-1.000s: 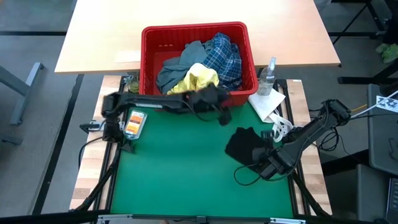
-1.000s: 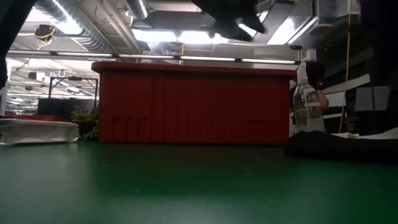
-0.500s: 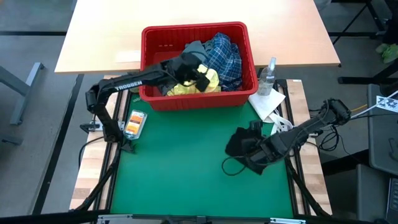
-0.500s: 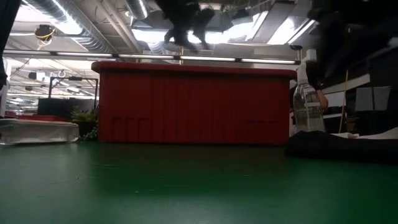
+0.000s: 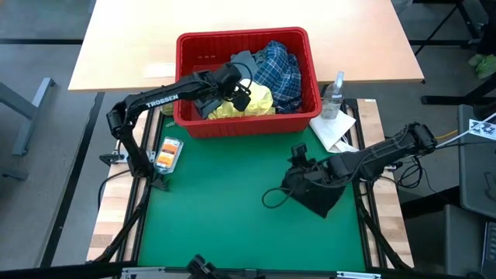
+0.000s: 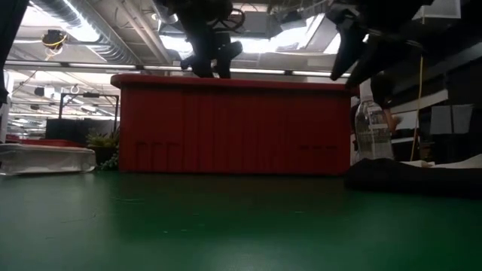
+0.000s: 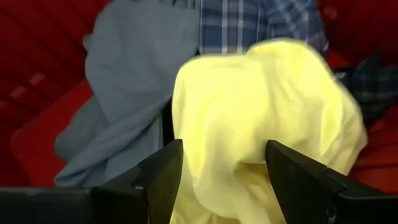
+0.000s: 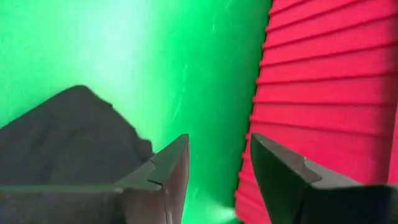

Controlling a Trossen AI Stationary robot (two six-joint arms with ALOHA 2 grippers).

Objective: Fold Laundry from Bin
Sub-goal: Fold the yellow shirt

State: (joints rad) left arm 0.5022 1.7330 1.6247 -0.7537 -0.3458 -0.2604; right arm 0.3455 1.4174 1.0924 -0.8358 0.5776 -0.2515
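Observation:
The red bin [image 5: 187, 77] stands at the mat's far edge. It holds laundry: a yellow garment [image 5: 249, 101], a grey-blue one [image 5: 213, 87] and a plaid shirt [image 5: 279, 66]. My left gripper [image 5: 242, 91] hangs open over the bin, its fingers either side of the yellow garment [image 7: 261, 118] just ahead; the low view shows it [image 6: 209, 64] above the rim. A dark navy garment [image 5: 314, 192] lies flat on the green mat. My right gripper [image 5: 297, 153] hovers open above its far edge, pointing at the bin's near wall [image 8: 323, 93], with nothing between its fingers [image 8: 217, 165].
A spray bottle [image 5: 333, 93] and a white paper towel [image 5: 335, 128] sit right of the bin. An orange packet [image 5: 167, 153] lies at the mat's left edge. Bare green mat [image 5: 217, 209] spreads over the near left. A tan table [image 5: 124, 46] lies beyond.
My left gripper has swung from in front of the bin's near wall toward the far edge and a little left, over the rim, and has tipped down at the yellow garment. My right gripper has moved from the mat's near right toward the bin, across the dark garment, turning as it went.

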